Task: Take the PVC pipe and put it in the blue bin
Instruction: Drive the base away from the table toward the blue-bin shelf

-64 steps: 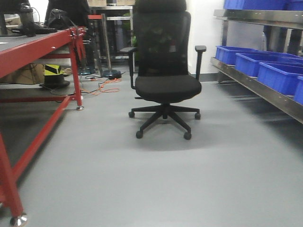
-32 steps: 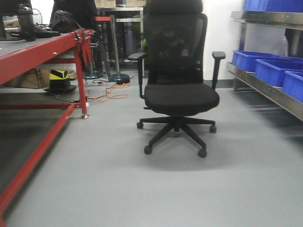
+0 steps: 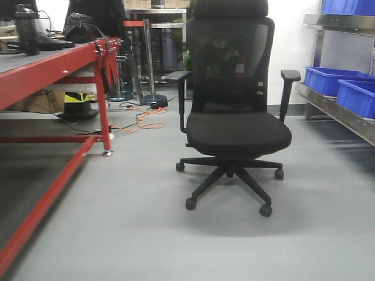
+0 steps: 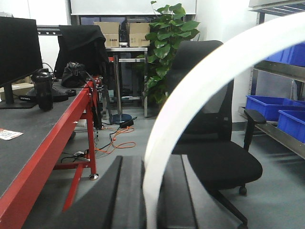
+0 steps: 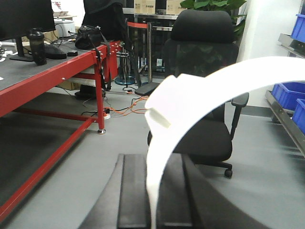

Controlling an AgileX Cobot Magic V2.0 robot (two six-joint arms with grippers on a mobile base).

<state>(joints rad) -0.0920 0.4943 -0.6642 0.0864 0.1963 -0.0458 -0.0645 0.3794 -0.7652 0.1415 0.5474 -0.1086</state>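
PVC pipe: a white arched strip (image 4: 209, 74) fills the left wrist view. It rises from between the dark fingers (image 4: 128, 191) at the bottom edge and sweeps up and away to the right.
Left gripper: the left gripper (image 4: 151, 195) is closed narrow on the strip's lower end, with one dark pad close on each side of the white.
Second PVC pipe: the right wrist view shows a like white arch (image 5: 228, 83) – this one has a stepped block partway along its curve.
Right gripper: the right gripper (image 5: 152, 200) is clamped narrow on that arch's foot, which stands between its two dark pads (image 5: 133, 191).
Blue bins: these stand in a row (image 3: 357, 96) on a steel rack along the right wall, well apart from both arches – more blue shows on the shelf above.
Office chair: a black mesh-backed chair (image 3: 237, 132) on castors stands mid-floor between the arms and the back wall, just left of the rack.
Red table: its red frame (image 3: 53, 67) runs down the left side, with a dark top.
On the table: a dark bottle (image 4: 44, 90), a black monitor (image 4: 19, 52) and a black bag (image 4: 74, 76).
Floor: grey, with an orange cable (image 3: 143, 117) coiled near a stanchion base.
Back: a leafy plant (image 4: 167, 38) beside cardboard boxes (image 4: 121, 33).
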